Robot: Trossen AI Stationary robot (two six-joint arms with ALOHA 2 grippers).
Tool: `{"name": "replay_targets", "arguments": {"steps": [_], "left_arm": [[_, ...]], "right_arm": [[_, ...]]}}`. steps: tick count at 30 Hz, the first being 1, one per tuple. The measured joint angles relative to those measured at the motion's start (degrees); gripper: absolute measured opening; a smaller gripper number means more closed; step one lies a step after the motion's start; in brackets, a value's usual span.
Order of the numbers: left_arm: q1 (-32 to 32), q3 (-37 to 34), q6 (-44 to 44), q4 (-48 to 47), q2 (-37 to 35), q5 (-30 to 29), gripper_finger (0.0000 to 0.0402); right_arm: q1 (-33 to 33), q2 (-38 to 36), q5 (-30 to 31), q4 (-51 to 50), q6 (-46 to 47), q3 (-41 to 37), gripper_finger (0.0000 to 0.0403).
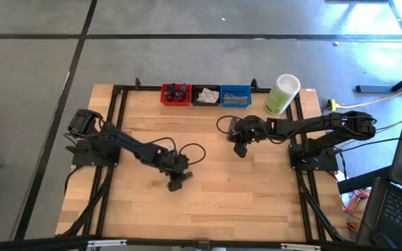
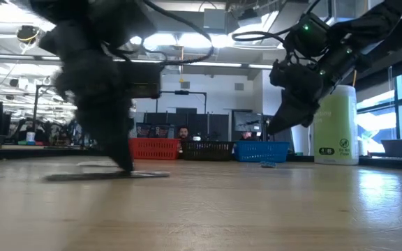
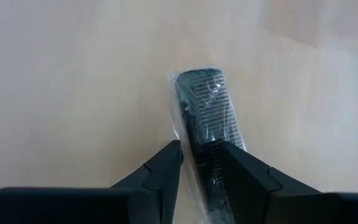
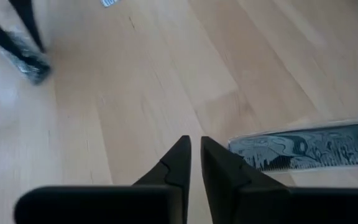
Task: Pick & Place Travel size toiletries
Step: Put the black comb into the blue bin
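My left end effector (image 3: 197,163) part open over a plastic-wrapped black comb (image 3: 205,118) on the desk (image 3: 73,93), my right end effector (image 4: 196,155) raised, fingers nearly together, empty.

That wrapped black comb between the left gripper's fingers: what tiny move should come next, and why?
Probably lining the fingers up astride the comb, then closing them. The left gripper has its fingers still part open over the wrapped comb, which lies flat against the wooden table. The three bins sit at the far edge, so it likely needs to grip the comb before travelling there.
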Motion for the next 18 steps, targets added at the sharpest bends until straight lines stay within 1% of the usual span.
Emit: {"name": "replay_targets", "arguments": {"steps": [3, 5, 10, 13, 18], "left_arm": [[1.3, 2.5, 5.5, -0.7, 0.6, -6.6, 0.0113], [2.6, 4.4, 8.9, -0.3, 1.9, -8.9, 0.0113], [6.3, 8.6, 15.0, 0.8, 7.3, -8.2, 0.0113], [7.7, 12.2, 19.6, 0.5, 10.4, -7.4, 0.0113], [7.8, 16.6, 24.6, -1.7, 11.6, -5.8, 0.0113]], "right_arm": [[0.0, 0.0, -0.1, 0.0, -0.2, 0.5, 0.0031], [0.0, 0.0, -0.5, 0.0, -0.4, 1.1, 0.0025], [0.1, 0.0, -2.8, -0.5, -1.4, 2.8, 0.0013], [0.3, 0.0, -3.2, -1.9, -1.8, 4.0, 0.0008], [1.1, 0.0, -3.1, -4.5, -3.0, 5.9, 0.001]]}}
